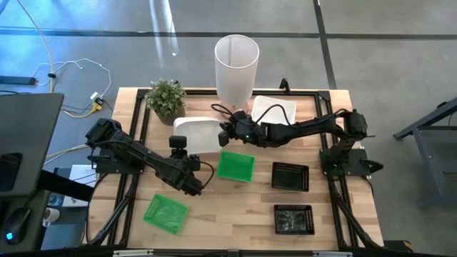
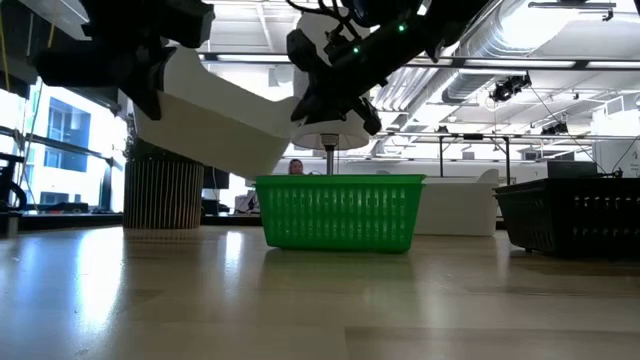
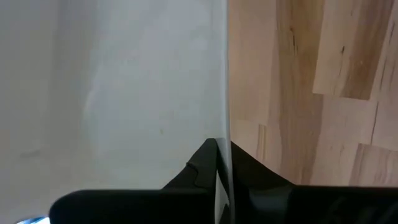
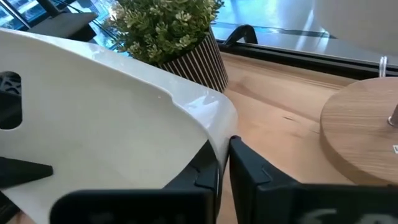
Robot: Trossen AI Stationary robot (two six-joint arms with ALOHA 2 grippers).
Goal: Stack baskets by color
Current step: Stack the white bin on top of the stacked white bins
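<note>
A white basket (image 1: 196, 133) hangs tilted above the table, held between both grippers; in the low view the basket (image 2: 215, 115) is clear of the wood. My left gripper (image 1: 180, 145) is shut on its left near side, and my right gripper (image 1: 224, 135) is shut on its right side. A second white basket (image 1: 273, 111) rests on the table at the far right. Two green baskets (image 1: 235, 165) (image 1: 166, 213) and two black baskets (image 1: 290, 176) (image 1: 293, 219) sit flat on the table nearer the front. My left gripper pinches the white basket's thin side wall (image 3: 221, 134) between its two fingers, one finger inside the basket and one outside. The basket is lifted clear of the table and tilted. My right gripper pinches the white basket's rim by a rounded corner (image 4: 219, 127) between its two fingers, coming from the table's right and slanting slightly down. The basket is clear of the table there.
A tall table lamp with a white cylindrical shade (image 1: 236, 68) stands at the far edge, with a potted plant (image 1: 166, 98) to its left. Bare wood lies at the front middle between the green and black baskets.
</note>
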